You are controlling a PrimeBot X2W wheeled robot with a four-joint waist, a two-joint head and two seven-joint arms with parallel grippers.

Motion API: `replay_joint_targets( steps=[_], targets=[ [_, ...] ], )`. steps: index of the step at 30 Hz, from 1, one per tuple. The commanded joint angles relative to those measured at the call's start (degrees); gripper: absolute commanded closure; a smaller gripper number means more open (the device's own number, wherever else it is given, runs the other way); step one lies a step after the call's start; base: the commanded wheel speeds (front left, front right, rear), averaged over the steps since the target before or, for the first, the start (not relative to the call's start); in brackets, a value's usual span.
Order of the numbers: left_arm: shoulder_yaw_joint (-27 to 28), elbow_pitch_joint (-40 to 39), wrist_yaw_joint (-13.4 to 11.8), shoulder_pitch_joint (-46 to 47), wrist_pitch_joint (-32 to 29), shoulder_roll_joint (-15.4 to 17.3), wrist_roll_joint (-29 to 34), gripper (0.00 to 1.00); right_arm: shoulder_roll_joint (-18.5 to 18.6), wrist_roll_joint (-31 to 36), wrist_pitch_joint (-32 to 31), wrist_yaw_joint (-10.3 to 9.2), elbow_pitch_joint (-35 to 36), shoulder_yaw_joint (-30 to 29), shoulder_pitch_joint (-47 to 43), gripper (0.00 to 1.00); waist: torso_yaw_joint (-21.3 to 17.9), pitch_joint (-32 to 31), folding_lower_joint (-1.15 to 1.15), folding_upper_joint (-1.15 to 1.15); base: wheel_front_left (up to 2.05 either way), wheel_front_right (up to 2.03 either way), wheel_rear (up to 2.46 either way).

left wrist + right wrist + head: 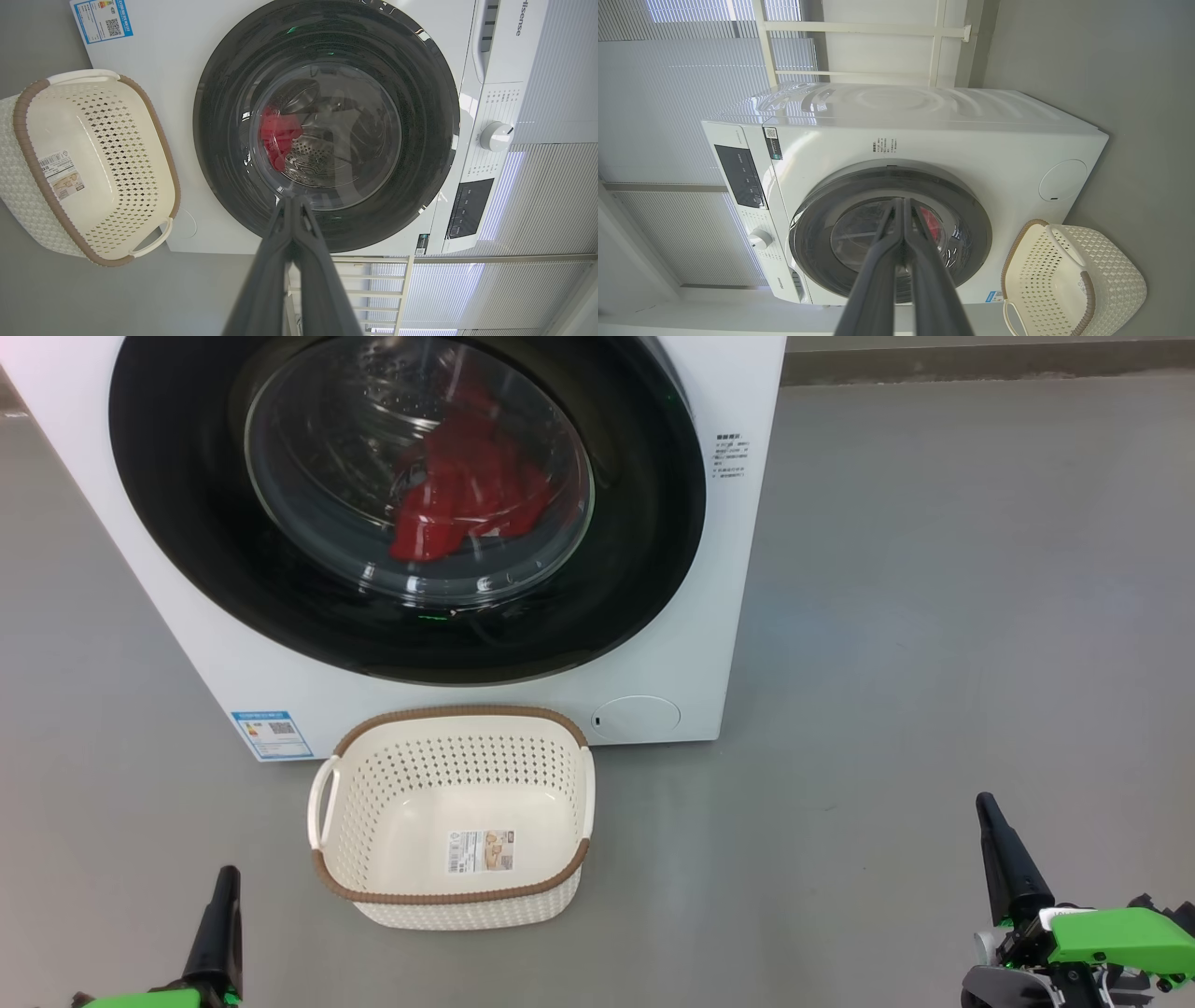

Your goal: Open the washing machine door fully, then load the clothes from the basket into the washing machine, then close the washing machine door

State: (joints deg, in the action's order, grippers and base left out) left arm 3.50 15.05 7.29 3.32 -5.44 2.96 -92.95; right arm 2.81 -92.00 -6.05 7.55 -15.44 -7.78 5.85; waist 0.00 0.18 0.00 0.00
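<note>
We judge the job's at its last step. The washing machine door sits flush w/ the front of the washing machine; we see no gap round its black ring. The clothes are inside the machine's drum, red showing thru the door glass. The basket sits on the floor just in front of the machine, below the door, w/ nothing in it but its label sticker. The left gripper and right gripper hang well back from the machine, one either side of the basket, fingers clenched together, gripping nothing.

To finish well, imo: confirm the latch caught, since a flush look doesn't prove it. If we press, use closed tips on the black ring, not the glass bowl, w/ a slow, square push. We can't tell the hinge side. Reach in above the basket, so we don't knock it.
</note>
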Motion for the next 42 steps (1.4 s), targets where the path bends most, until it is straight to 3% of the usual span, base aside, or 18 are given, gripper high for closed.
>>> replay_joint_targets(
  steps=[1, 42],
  targets=[
    [1.96, -1.03, 0.2, 2.78, -0.19, 0.7, -0.1, 1.0, 0.11, -0.17, -0.44, -0.06, 1.42, 1.26, 0.33, 1.0, 0.0, 0.0, 0.0, 0.0, 0.0, 0.0, 0.0],
    [2.44, -1.02, 0.2, 2.82, -0.58, 0.36, 0.31, 1.0, 0.09, -0.14, -0.47, -0.06, 1.42, 1.23, 0.33, 1.0, 0.0, 0.0, 0.0, 0.0, 0.0, 0.0, 0.0]
  ],
)
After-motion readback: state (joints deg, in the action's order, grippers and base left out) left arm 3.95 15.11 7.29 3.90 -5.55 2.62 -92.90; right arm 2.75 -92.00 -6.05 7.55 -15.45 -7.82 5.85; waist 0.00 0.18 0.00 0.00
